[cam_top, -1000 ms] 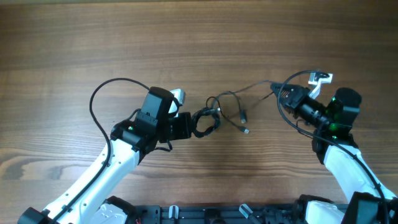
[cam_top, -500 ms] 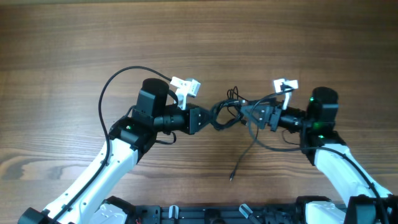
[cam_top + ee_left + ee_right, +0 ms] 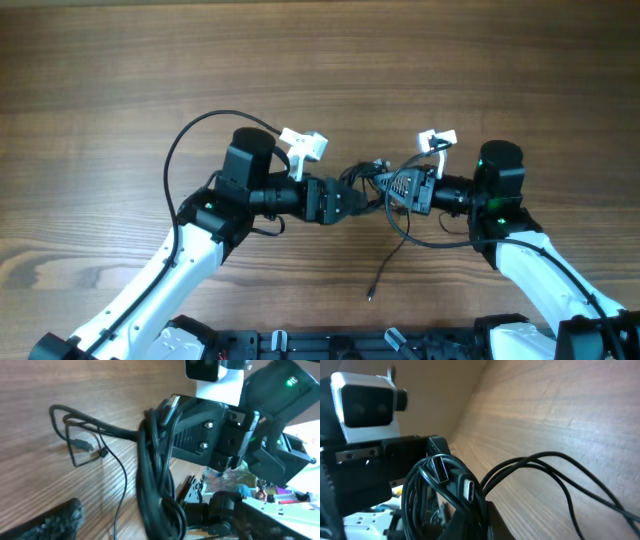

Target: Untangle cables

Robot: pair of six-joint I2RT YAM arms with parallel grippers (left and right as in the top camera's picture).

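The cables are a knot of thin black cords hanging between my two grippers above the table's middle. My right gripper is shut on the bundle, and a silver-tipped plug sticks up beside its fingers. My left gripper faces it from the left, open. The bundle hangs between its spread jaws, and both padded fingers show, well apart from the cords. One loose cord trails down to a plug end on the table. Thin loops hang above the wood.
The wooden table stretches behind both arms. The left arm's own thick black wire arches up beside it. A dark rig frame runs along the front edge. The white wrist cameras stand close together.
The two grippers have come closer together at the middle. My left gripper has opened off the bundle, and my right gripper has closed on it. The loose cord end now hangs nearer the front.
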